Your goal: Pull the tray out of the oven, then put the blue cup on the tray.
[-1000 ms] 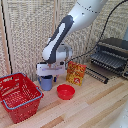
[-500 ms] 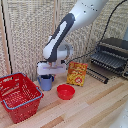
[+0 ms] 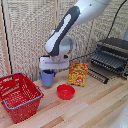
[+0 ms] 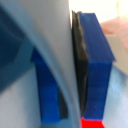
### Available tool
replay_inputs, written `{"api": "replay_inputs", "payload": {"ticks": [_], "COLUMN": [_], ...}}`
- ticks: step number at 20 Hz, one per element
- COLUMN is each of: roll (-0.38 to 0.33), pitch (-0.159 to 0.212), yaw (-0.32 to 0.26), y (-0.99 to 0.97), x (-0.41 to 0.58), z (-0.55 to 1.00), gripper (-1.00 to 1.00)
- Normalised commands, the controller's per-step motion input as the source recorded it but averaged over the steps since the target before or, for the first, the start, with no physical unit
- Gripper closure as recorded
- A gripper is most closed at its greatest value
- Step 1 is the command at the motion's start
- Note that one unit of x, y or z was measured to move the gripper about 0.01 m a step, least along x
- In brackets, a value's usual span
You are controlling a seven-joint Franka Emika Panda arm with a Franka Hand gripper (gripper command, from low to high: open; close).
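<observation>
The blue cup [image 3: 47, 78] is lifted off the table between the red basket and the orange box. My gripper [image 3: 49, 71] holds it by its rim from above. In the wrist view the cup's pale blue wall [image 4: 52, 55] runs between my two blue fingers [image 4: 95, 47], and the black pads press against it, so the gripper [image 4: 70, 75] is shut on the cup. The oven [image 3: 114, 54] stands at the exterior view's right with its door [image 3: 98, 75] dropped open. The tray [image 3: 107, 61] of thin dark bars sticks out of its front.
A red basket [image 3: 19, 95] sits at the exterior view's left near the table's front edge. A red bowl [image 3: 65, 91] lies in front of the cup. An orange box [image 3: 78, 73] stands between the cup and the oven.
</observation>
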Motion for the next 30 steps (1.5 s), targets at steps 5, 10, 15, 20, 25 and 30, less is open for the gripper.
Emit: {"api": "replay_inputs", "payload": {"ticks": [5,10,15,20,25,30], "roll": [-0.002,0.000,0.029,0.054,0.087,0.089], "pitch": [-0.055,-0.030,0.000,0.011,0.126,0.165], "yaw": [-0.246,-0.302,-0.301,-0.284,-0.141,-0.048], "y": [-0.03,0.00,-0.06,-0.14,-0.63,-0.88], "x": [0.170,0.032,0.000,0.000,-0.070,-0.102], "z": [0.58,0.68,0.84,0.83,0.48,0.36], "gripper": [1.00,1.00,1.00,1.00,1.00,1.00]}}
